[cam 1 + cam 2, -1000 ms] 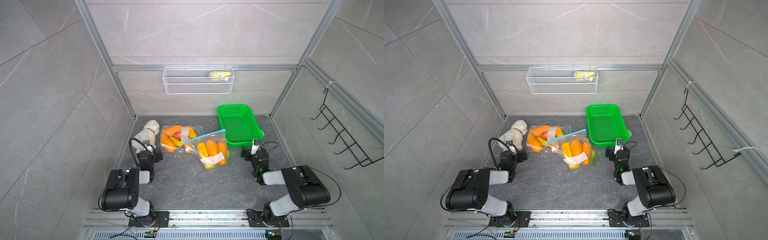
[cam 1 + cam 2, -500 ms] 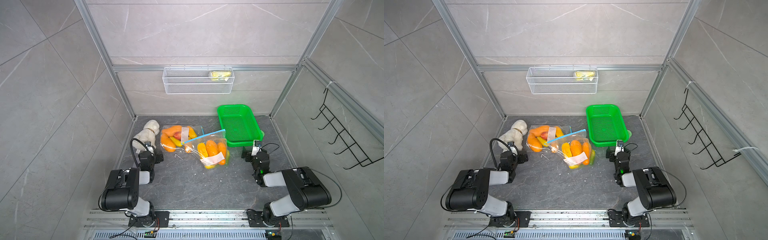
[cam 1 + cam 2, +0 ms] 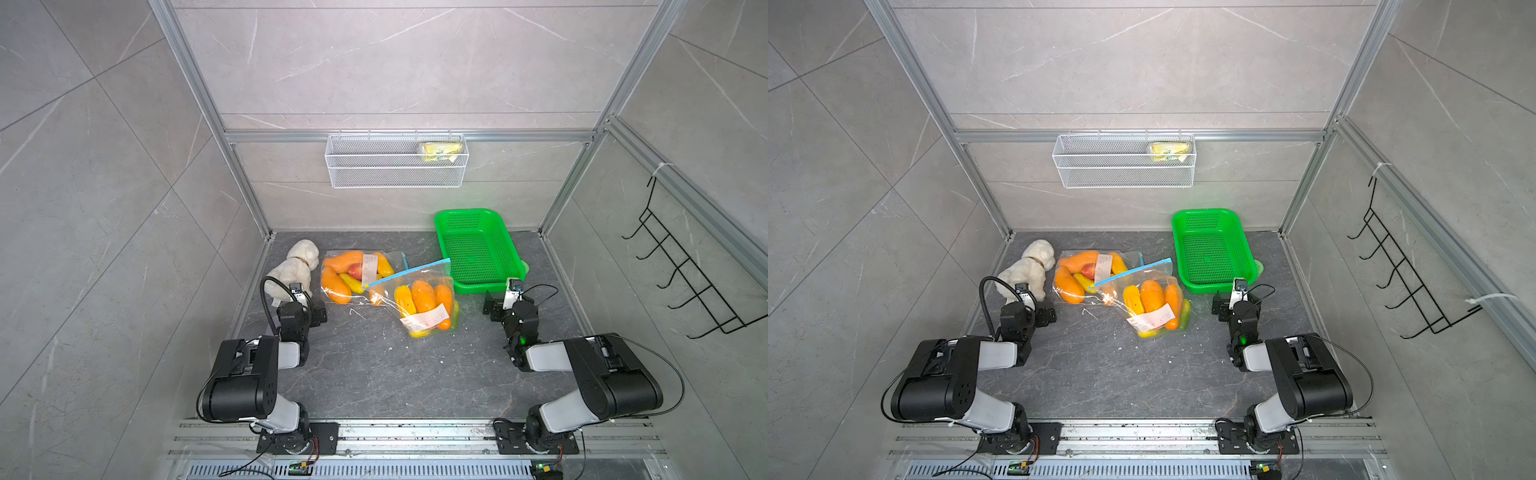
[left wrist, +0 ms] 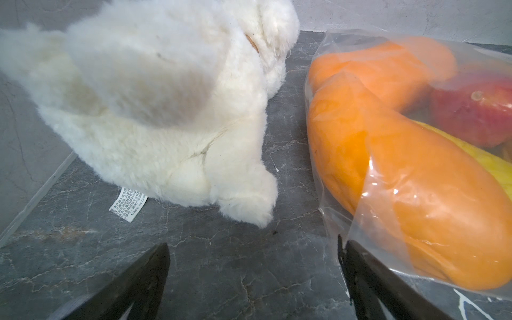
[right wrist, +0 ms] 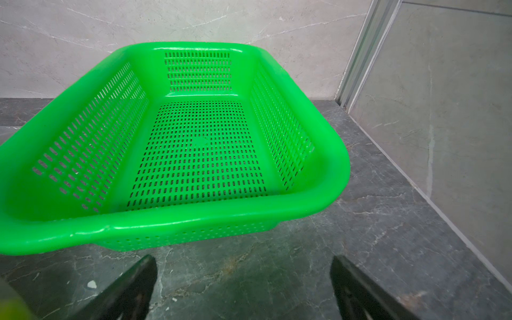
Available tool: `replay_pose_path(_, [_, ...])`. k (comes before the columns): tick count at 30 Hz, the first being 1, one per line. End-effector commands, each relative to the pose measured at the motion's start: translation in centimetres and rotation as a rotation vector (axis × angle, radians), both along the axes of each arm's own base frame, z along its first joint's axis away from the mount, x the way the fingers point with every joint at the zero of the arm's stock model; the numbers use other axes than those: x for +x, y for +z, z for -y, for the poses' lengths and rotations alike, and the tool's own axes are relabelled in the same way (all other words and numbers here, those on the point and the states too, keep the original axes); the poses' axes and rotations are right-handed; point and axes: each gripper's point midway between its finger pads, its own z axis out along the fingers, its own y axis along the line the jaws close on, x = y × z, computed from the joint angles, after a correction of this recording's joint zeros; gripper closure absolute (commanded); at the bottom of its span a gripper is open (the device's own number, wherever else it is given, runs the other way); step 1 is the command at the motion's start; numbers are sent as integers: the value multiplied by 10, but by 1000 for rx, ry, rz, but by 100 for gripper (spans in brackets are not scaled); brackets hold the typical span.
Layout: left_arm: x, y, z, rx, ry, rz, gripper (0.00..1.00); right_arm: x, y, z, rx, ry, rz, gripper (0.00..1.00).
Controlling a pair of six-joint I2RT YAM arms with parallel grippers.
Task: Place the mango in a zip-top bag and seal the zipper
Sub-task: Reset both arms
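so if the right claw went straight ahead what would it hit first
Probably the near wall of the green perforated plastic basket; the open right claw points straight at it.

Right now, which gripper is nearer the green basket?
Right. The right gripper sits open just in front of the basket, at its near rim and not touching it. The left gripper is across the table, open, by the plush dog.

Dark grey stone table, left to right: white plush dog toy; clear zip-top bag of mangoes just beside it; second clear mango-filled zip-top bag nearer, touching the first; green perforated plastic basket behind-right; white wire-mesh wall basket above, holding yellow packet at right end.
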Motion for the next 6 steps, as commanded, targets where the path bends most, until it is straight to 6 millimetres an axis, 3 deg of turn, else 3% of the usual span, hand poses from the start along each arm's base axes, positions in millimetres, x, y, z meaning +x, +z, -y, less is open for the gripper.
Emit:
replay_pose_path(1, [10,20,-1,16,-7,67,0,3,-1,1,1,-11,-10,0])
replay_pose_path(6, [10,19,-1,17,-7,66,0,3,-1,-1,-1,2,-8,0])
